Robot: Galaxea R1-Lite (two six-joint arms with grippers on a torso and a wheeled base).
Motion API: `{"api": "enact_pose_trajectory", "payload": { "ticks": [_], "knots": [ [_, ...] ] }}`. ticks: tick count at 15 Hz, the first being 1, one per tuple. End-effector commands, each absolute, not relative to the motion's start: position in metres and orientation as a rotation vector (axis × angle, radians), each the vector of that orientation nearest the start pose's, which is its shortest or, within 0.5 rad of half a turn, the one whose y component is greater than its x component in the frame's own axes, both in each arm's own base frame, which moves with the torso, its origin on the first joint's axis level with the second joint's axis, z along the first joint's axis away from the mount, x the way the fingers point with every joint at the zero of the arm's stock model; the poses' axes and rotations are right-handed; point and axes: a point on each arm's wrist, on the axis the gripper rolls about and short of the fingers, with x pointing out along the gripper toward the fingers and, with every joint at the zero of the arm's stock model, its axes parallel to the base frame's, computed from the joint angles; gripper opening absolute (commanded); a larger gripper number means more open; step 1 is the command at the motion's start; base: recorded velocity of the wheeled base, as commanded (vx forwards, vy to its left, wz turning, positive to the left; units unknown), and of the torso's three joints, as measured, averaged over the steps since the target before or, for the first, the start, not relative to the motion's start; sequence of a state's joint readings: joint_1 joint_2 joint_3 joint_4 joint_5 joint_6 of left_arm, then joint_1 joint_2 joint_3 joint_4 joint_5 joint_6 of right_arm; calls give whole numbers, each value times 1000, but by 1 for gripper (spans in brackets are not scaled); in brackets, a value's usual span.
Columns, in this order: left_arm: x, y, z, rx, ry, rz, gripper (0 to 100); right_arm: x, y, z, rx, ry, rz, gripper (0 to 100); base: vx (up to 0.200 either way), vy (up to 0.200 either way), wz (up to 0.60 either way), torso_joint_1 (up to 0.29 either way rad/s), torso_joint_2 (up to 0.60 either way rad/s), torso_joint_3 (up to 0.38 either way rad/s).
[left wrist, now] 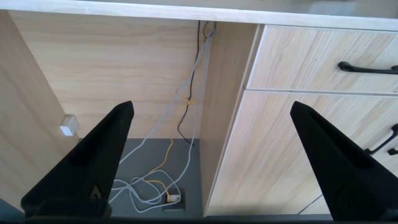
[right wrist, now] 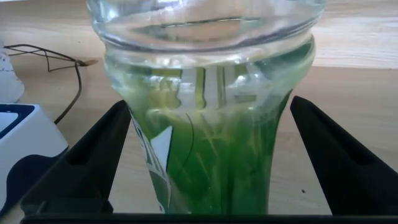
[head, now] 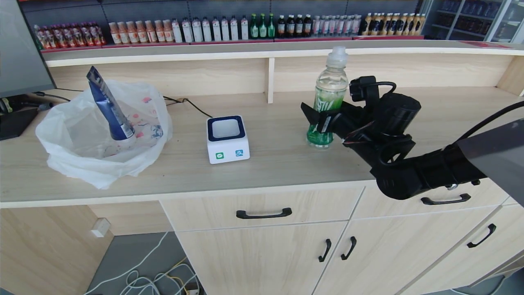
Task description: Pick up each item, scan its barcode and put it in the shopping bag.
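A clear bottle (head: 329, 98) of green drink with a white cap stands upright on the wooden counter (head: 278, 164), right of centre. My right gripper (head: 323, 119) is open around its lower half, one finger on each side; in the right wrist view the bottle (right wrist: 211, 124) sits between the two black fingers (right wrist: 93, 168). The white scanner (head: 227, 139) with a dark-rimmed window rests at mid-counter, left of the bottle. A white plastic shopping bag (head: 102, 135) lies open at the left with a blue tube (head: 110, 106) standing in it. My left gripper (left wrist: 211, 168) hangs open below the counter, facing the cabinet fronts.
A raised wooden ledge (head: 270, 53) runs behind the counter, with shelves of bottles beyond. A black cable (head: 192, 104) trails from the bag toward the scanner. A monitor and dark gear (head: 16, 114) sit at the far left. Drawers and doors with black handles (head: 264, 214) are below.
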State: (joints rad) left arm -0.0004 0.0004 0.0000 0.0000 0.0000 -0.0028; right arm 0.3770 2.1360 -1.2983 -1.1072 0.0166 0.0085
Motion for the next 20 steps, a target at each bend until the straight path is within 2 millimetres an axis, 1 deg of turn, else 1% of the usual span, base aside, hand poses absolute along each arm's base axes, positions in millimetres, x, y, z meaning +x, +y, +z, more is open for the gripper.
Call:
{"api": "enact_pose_trajectory", "payload": {
  "ticks": [1,5,11,12,20],
  "knots": [
    [-23,0,75,-3,0,0,100,406,161,198,57,-263,392,100,0,0,0,0,0,0],
    [-23,0,75,-3,0,0,100,409,162,204,59,-280,391,100,0,0,0,0,0,0],
    [-23,0,75,-3,0,0,100,410,162,206,60,-281,391,100,0,0,0,0,0,0],
    [-23,0,75,-3,0,0,100,410,162,206,59,-283,390,0,0,0,0,0,0,0],
    [-23,0,75,-3,0,0,100,405,159,216,63,-304,380,0,0,0,0,0,0,0]
  ]
}}
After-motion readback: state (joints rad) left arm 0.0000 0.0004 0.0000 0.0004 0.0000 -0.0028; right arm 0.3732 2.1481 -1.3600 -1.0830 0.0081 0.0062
